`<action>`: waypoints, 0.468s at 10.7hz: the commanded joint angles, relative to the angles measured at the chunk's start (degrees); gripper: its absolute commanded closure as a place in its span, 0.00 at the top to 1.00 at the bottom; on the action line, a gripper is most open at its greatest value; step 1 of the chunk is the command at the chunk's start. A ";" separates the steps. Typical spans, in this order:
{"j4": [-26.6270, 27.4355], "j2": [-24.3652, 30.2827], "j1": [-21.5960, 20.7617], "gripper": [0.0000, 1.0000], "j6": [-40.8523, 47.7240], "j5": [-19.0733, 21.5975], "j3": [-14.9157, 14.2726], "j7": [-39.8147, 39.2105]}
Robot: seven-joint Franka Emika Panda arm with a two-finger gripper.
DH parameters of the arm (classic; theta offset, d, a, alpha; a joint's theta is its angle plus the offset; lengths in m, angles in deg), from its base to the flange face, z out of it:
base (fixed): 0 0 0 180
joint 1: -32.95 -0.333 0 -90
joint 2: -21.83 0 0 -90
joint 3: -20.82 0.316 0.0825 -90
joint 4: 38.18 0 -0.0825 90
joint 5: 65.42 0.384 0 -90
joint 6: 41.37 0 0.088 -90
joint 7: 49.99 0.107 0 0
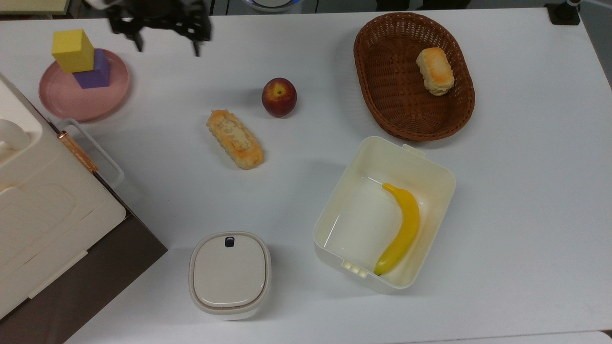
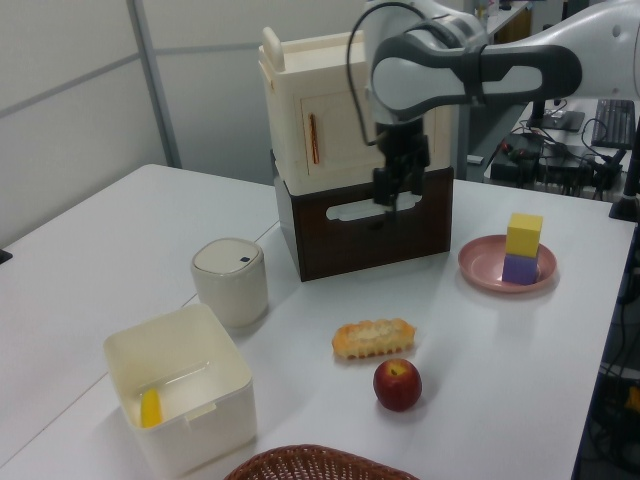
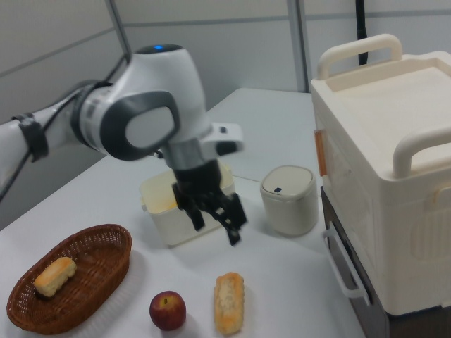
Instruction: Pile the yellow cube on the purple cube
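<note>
The yellow cube rests on top of the purple cube, a little askew, and both stand on a pink plate at the top view's far left. In the left view the yellow cube sits on the purple cube at the right. My gripper hangs open and empty above the table, to the top view's right of the plate and well clear of the cubes. It also appears in the left view in front of the cabinet, and in the right view with its fingers spread.
An apple and a long bread lie mid-table. A wicker basket holds a bun. A white box holds a banana. A lidded canister and a cream-and-brown cabinet stand toward the top view's lower left.
</note>
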 commanded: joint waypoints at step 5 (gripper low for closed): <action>0.81 4.68 -21.55 1.00 0.79 0.69 -10.85 13.96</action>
